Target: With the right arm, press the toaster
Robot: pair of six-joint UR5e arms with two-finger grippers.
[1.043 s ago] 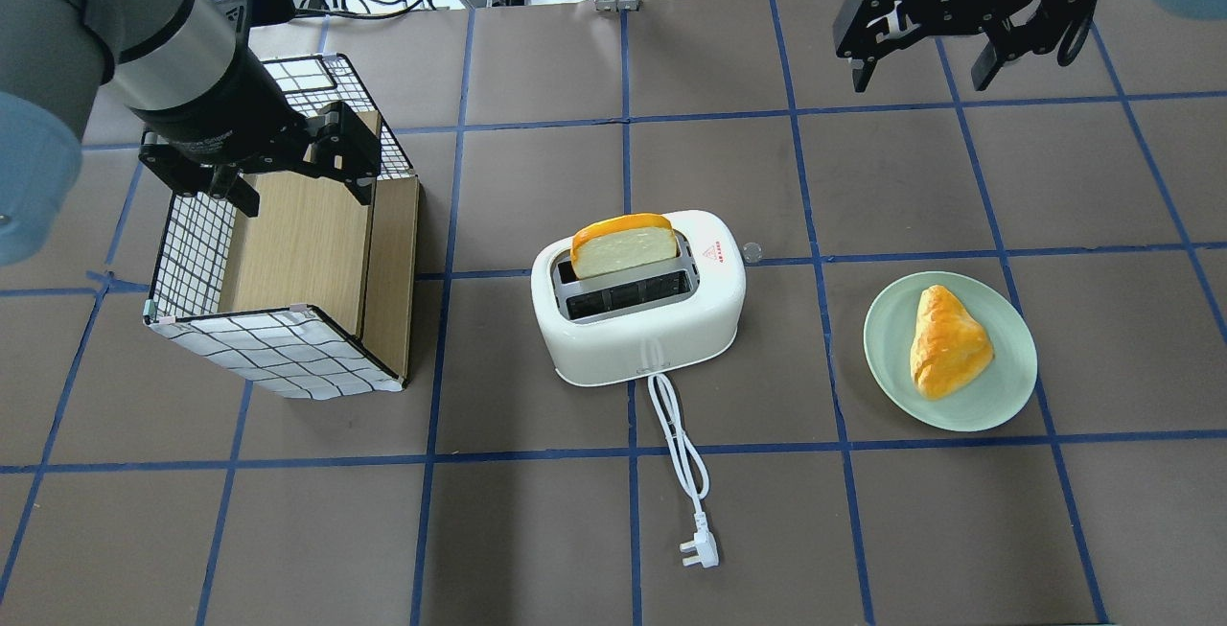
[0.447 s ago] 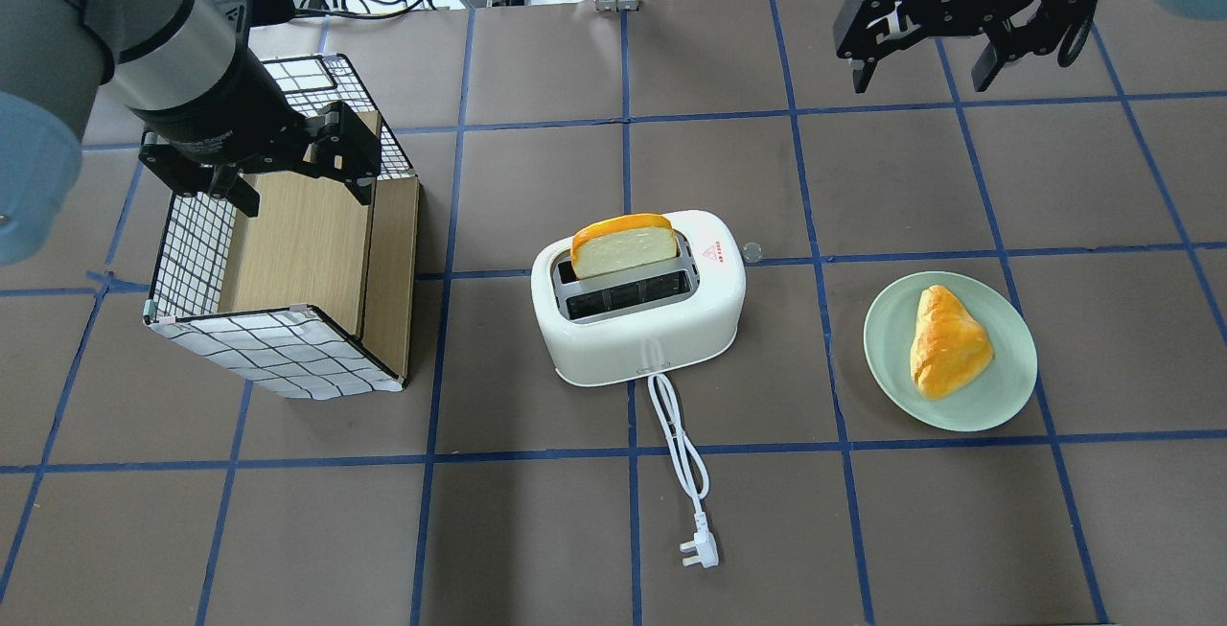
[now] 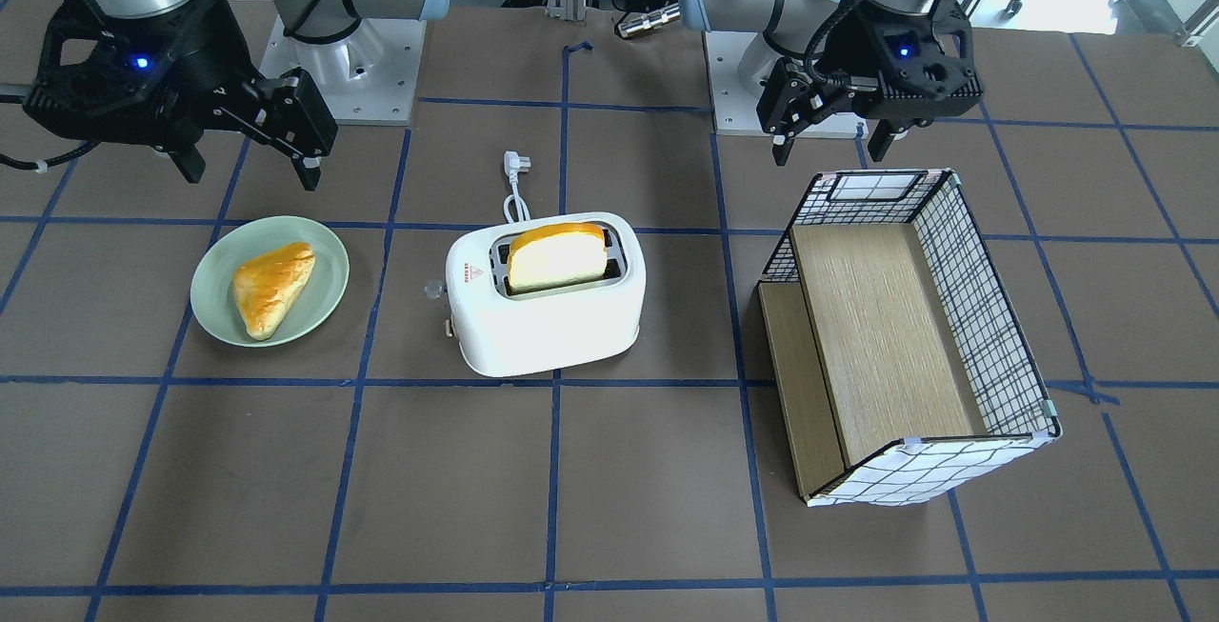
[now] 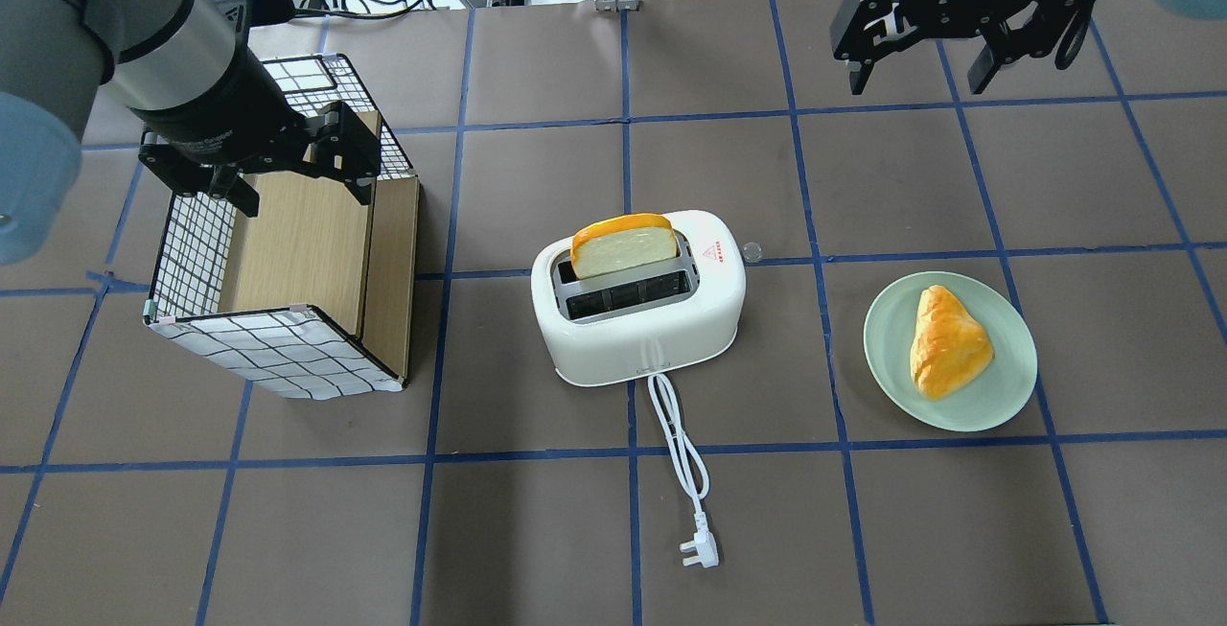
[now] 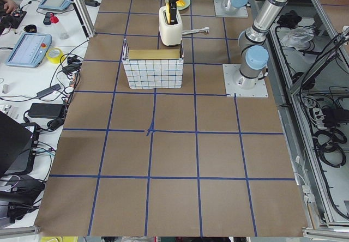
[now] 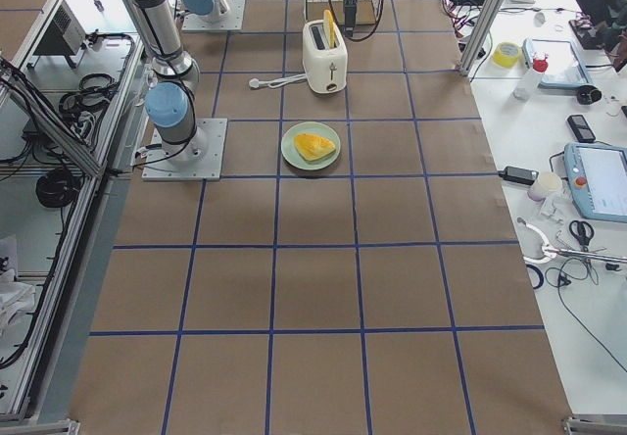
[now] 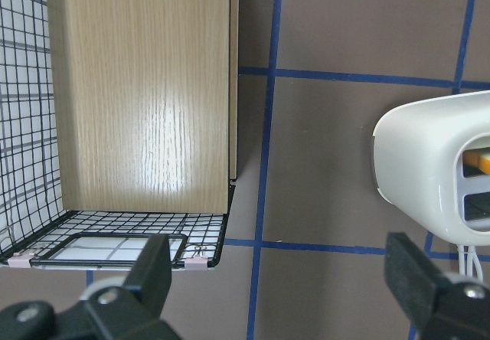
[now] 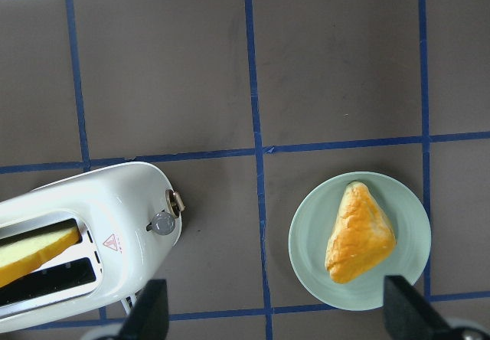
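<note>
Your toaster sits near the middle of the desk with 1 slice of bread standing up out of its slot. Its lever and knob are on the end that faces the desk's right end. The white cord trails toward the robot's edge.

The right gripper hangs high over the gap between that lever end and the green plate, touching neither. Its 2 fingers are spread wide with nothing between them. The plate holds 1 pastry and lies toward the right end of the desk.

Toward the left end, a wire basket with a wooden base lies on its side. The left gripper hovers above it, fingers also apart and empty.
</note>
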